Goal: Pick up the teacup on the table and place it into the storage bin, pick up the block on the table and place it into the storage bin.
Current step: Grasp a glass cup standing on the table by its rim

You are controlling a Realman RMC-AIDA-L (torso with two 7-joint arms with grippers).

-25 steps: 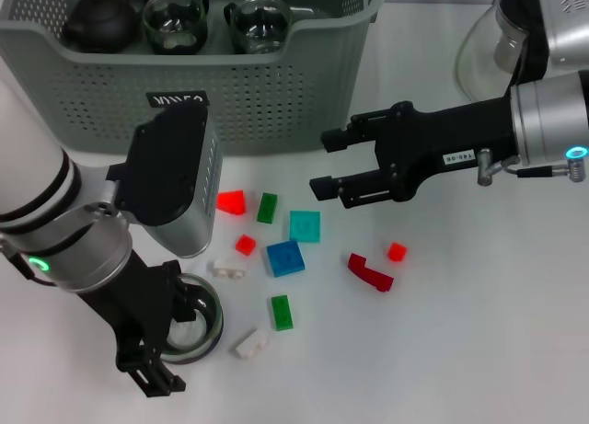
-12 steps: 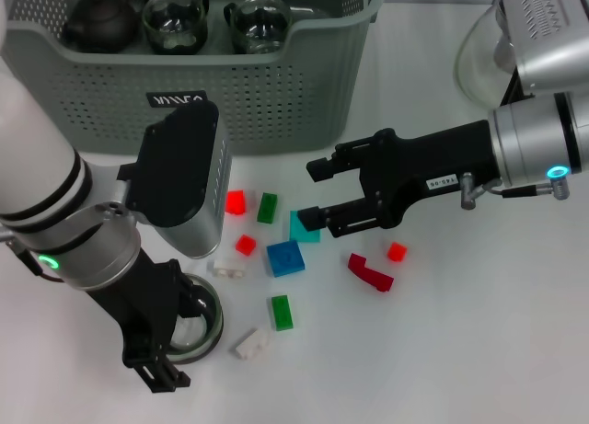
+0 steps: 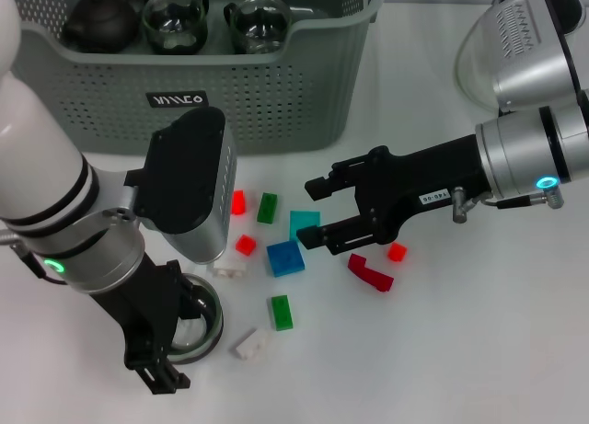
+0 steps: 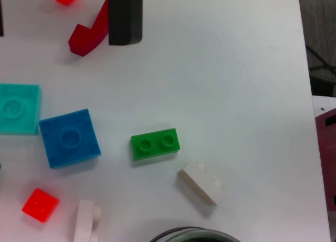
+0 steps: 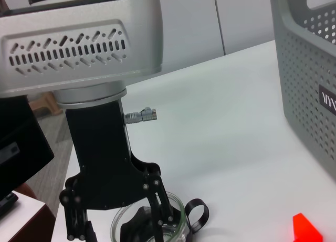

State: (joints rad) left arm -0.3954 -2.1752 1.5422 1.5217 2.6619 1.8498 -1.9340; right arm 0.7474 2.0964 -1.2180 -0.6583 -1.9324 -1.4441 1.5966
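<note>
The glass teacup (image 3: 195,325) stands on the table near the front left; its handle shows in the right wrist view (image 5: 195,214). My left gripper (image 3: 170,339) is open and straddles the cup's wall, one finger over the bowl and one outside. Coloured blocks lie scattered mid-table: a blue block (image 3: 284,257), a teal block (image 3: 303,223), and a green block (image 4: 155,144). My right gripper (image 3: 317,212) is open over the teal block, one fingertip (image 4: 125,16) beside a dark red block (image 3: 370,271). The storage bin (image 3: 276,93) stands at the back.
The bin holds a dark teapot (image 3: 101,19) and two glass cups (image 3: 177,21). A glass carafe (image 3: 483,51) stands at the back right. White blocks (image 3: 250,343), small red blocks (image 3: 397,251) and another green block (image 3: 267,207) lie around.
My right gripper has moved left and nearer to the blocks, now over the teal one. The left arm shifted slightly at the teacup; the cup has not moved.
</note>
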